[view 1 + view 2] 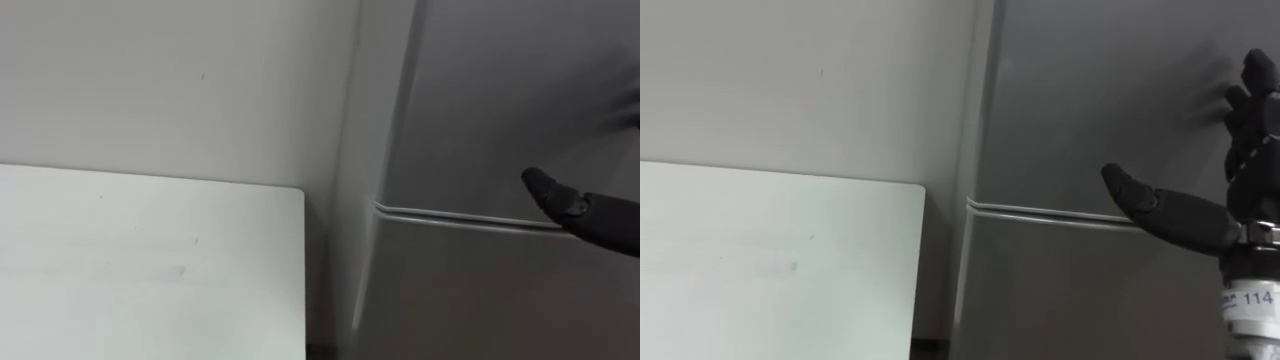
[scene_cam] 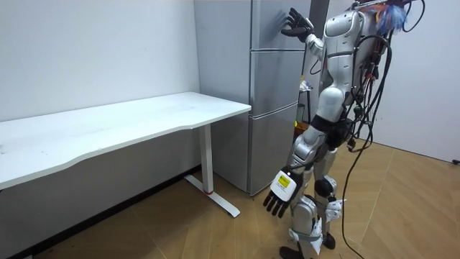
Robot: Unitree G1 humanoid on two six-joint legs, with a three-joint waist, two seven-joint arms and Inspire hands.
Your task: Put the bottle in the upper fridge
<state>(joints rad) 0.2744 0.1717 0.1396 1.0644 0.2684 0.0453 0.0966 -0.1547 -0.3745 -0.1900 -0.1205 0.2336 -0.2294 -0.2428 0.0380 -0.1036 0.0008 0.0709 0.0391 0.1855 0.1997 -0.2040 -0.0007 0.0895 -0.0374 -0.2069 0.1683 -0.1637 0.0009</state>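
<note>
Right hand [image 1: 1240, 215], fingers spread, raised at closed upper fridge door [image 1: 1110, 100]; left hand [image 2: 280, 193] hangs relaxed; white table [image 1: 150, 260] beside it.

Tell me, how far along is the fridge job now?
Done: the bottle seems to be in the upper fridge; the upper fridge door is shut. In hand: the right hand, open, is raised at that door; the left hand hangs empty. Left: only to draw the right hand back.

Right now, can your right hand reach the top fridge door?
Probably yes. The right hand is up and open, right in front of the upper fridge door, and nothing stands between them. The left hand hangs low by its side.
</note>
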